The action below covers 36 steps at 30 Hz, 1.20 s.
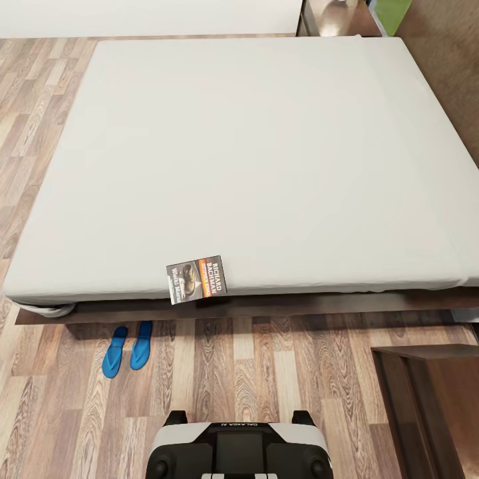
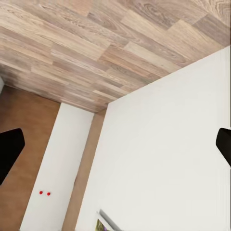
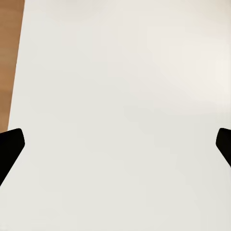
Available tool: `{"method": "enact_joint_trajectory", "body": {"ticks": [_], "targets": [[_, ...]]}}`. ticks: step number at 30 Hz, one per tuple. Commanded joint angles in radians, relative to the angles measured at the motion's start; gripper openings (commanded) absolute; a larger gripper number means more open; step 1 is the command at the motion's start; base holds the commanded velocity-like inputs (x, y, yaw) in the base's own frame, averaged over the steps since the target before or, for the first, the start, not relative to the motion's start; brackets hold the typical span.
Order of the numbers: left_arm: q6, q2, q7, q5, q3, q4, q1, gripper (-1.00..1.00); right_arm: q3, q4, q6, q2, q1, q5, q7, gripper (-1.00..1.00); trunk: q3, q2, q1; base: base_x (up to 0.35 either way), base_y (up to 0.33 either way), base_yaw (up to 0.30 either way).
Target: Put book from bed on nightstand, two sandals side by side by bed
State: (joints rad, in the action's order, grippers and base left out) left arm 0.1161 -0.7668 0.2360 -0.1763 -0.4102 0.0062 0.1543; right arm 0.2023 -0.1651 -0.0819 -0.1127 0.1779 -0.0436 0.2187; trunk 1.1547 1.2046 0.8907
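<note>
The bed [image 1: 253,146] is the landmark here, its pale mattress spread across most of the head view on a dark wooden frame, with brown plank floor [image 1: 219,372] around it.

Off the bed's near-left corner, on the floor just beside the frame, lie the two sandals [image 1: 128,347], bright blue, side by side and nearly touching, toes away from the bed. To their right, the book [image 1: 197,279] rests on the mattress at the bed's near edge, cover up, one corner overhanging the frame. Beyond the bed's far-right corner stands a dark glossy-topped nightstand [image 1: 332,18].

In the left wrist view the left claw [image 2: 115,147] is spread wide with nothing between its dark fingertips [image 2: 9,147], facing white wall and plank floor. In the right wrist view the right claw [image 3: 115,147] is likewise wide apart and empty, facing a plain white surface.
</note>
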Motion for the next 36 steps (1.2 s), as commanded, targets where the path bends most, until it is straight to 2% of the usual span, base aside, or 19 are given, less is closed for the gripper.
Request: {"method": "enact_joint_trajectory", "body": {"ticks": [1, 10, 18, 34, 36], "targets": [[0.003, 0.002, 0.004, -0.010, 0.000, 0.001, 0.000, 1.00, 0.005, -0.005, -0.009, 0.000, 0.002, -0.004, 0.004, 1.00, 0.000, 0.000, 0.000, 0.000, 0.000, 0.000], [0.005, 0.007, 0.000, -0.008, 0.001, 0.001, -0.002, 1.00, 0.004, -0.016, -0.008, -0.003, 0.002, -0.003, 0.004, 1.00, 0.000, 0.000, 0.000, -0.004, 0.042, 0.000], [0.006, 0.009, -0.045, -0.005, 0.001, 0.001, -0.002, 1.00, 0.003, -0.094, -0.008, -0.006, -0.004, -0.004, 0.005, 1.00, 0.000, 0.000, 0.000, -0.019, 0.022, 0.000], [0.012, 0.011, -0.063, -0.005, 0.001, 0.001, -0.002, 1.00, 0.002, -0.128, -0.010, -0.031, -0.141, -0.004, 0.020, 1.00, 0.000, 0.000, 0.000, -0.002, 0.003, 0.000], [0.013, 0.012, -0.063, -0.004, 0.001, 0.001, -0.002, 1.00, 0.001, -0.129, -0.009, -0.040, -0.159, -0.005, 0.022, 1.00, 0.000, 0.000, 0.000, 0.000, 0.000, 0.000]]}}
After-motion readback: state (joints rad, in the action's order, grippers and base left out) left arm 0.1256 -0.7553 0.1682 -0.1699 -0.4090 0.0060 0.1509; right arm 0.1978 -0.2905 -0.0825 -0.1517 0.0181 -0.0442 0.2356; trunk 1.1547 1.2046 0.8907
